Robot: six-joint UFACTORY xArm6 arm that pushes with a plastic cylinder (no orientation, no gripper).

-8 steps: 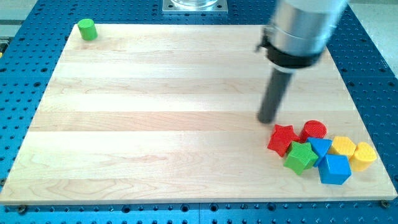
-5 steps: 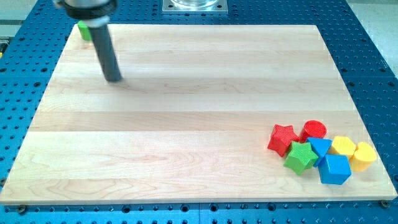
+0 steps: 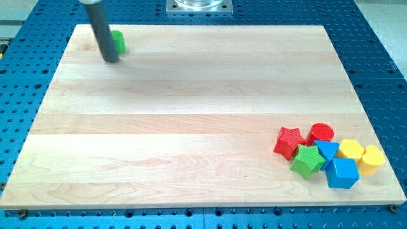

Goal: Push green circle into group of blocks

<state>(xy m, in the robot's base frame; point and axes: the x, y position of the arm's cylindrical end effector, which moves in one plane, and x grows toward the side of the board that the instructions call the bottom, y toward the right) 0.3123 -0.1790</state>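
Observation:
The green circle (image 3: 118,42) sits on the wooden board (image 3: 191,114) near its top left corner, partly hidden behind my rod. My tip (image 3: 110,60) rests on the board just left of and below the green circle, touching or nearly touching it. The group of blocks lies at the board's bottom right: a red star (image 3: 288,141), a red circle (image 3: 321,132), a green star (image 3: 307,159), a small blue block (image 3: 328,150), a blue cube-like block (image 3: 342,173), and two yellow blocks (image 3: 351,149) (image 3: 372,158).
The board lies on a blue perforated table (image 3: 381,51). A metal mount (image 3: 199,6) stands at the view's top centre.
My rod swept from beside the group at the right to the board's top left. The green circle has slid right from the corner, and now lies right of my tip.

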